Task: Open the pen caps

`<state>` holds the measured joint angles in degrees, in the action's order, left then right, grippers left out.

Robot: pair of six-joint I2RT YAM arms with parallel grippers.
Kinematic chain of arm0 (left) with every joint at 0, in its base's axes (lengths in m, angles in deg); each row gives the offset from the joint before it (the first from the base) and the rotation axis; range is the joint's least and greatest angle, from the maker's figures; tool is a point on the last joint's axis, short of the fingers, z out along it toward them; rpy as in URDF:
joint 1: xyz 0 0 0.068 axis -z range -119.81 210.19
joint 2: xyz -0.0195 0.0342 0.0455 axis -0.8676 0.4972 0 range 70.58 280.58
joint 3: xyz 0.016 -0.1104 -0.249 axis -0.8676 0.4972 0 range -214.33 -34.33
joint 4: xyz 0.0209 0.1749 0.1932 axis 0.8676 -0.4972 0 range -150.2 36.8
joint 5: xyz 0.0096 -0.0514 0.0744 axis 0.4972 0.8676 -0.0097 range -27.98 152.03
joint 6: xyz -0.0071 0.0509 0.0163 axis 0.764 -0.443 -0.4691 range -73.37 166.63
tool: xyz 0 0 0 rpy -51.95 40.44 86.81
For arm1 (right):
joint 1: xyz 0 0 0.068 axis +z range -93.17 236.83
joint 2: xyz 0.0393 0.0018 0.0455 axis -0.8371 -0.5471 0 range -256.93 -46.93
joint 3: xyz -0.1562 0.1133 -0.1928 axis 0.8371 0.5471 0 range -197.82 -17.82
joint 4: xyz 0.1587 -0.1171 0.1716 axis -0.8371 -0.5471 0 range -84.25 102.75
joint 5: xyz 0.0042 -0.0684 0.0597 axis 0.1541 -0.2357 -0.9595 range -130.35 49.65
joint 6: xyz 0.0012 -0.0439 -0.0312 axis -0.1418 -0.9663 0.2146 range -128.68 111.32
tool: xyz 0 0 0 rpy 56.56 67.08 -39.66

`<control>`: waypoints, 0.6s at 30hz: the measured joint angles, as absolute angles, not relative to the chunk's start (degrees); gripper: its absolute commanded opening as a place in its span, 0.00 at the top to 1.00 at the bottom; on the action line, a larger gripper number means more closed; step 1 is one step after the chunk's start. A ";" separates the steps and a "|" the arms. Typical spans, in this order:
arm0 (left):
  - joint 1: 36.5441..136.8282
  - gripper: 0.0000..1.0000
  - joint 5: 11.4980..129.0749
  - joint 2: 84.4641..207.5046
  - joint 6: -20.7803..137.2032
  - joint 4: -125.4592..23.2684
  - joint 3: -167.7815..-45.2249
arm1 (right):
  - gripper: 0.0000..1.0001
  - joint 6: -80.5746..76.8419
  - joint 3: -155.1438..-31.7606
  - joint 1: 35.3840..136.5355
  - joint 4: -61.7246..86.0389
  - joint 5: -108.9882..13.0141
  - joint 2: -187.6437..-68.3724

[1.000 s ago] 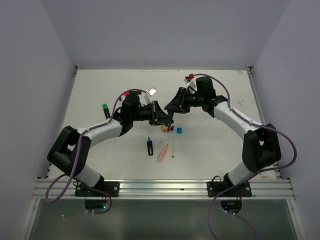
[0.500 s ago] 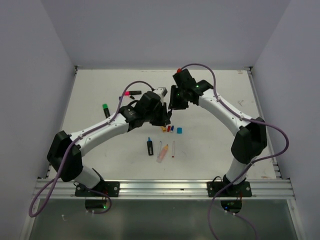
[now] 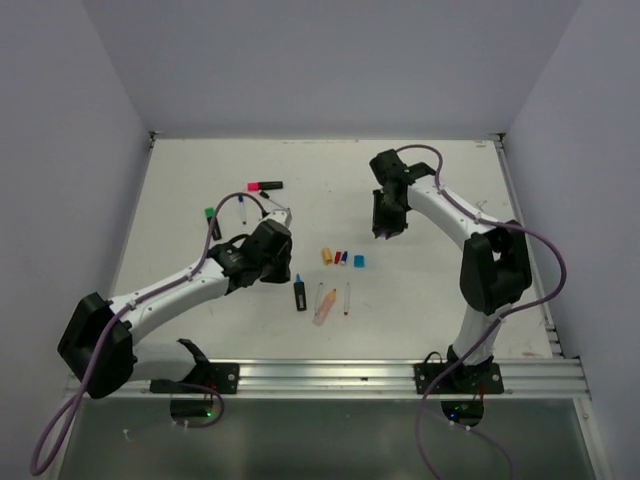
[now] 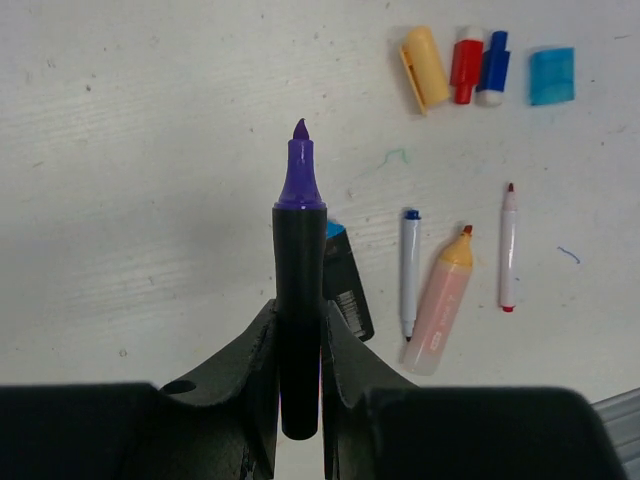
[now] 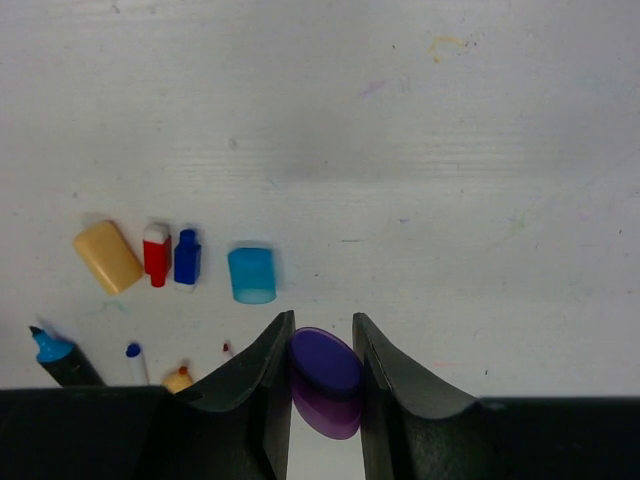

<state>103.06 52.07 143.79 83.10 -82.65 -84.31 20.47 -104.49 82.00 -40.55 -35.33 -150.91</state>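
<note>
My left gripper (image 3: 278, 262) (image 4: 300, 340) is shut on a black pen barrel (image 4: 300, 270) whose bare purple tip points away from me. The purple pen cap (image 5: 325, 378) sits between the fingers of my right gripper (image 3: 384, 230) (image 5: 322, 350), which is shut on it well above the table. Four loose pen caps lie in a row: orange (image 3: 327, 257) (image 4: 424, 68) (image 5: 107, 256), red (image 4: 465, 64) (image 5: 157, 254), blue (image 4: 493, 68) (image 5: 187, 257) and cyan (image 3: 359, 260) (image 4: 552, 76) (image 5: 251, 274).
Uncapped pens lie near the front: a black highlighter (image 3: 300, 293) (image 4: 345, 285), a white pen (image 4: 410, 272), a peach marker (image 3: 326, 306) (image 4: 445, 300) and a thin red-tipped pen (image 4: 508, 248). A pink-capped pen (image 3: 264, 186) and a green-capped pen (image 3: 211, 222) lie at the back left.
The two grippers, close together at mid-table, have pulled apart. The left one swung down and left with the barrel; the right one moved right with the purple cap.
</note>
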 measured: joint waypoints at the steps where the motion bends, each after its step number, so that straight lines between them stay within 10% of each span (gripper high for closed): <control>1: 103.06 1.00 52.05 143.59 83.25 -82.63 -82.95 | 1.00 20.09 -104.08 81.54 -40.63 -35.37 -151.68; 18: 102.67 0.82 57.64 140.99 86.51 -75.13 -68.73 | 0.88 18.15 -97.06 81.30 -37.20 -40.07 -158.71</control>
<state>102.67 57.64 140.99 86.51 -75.13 -68.73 18.15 -97.06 81.30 -37.20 -40.07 -158.71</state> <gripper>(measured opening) 0.206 0.308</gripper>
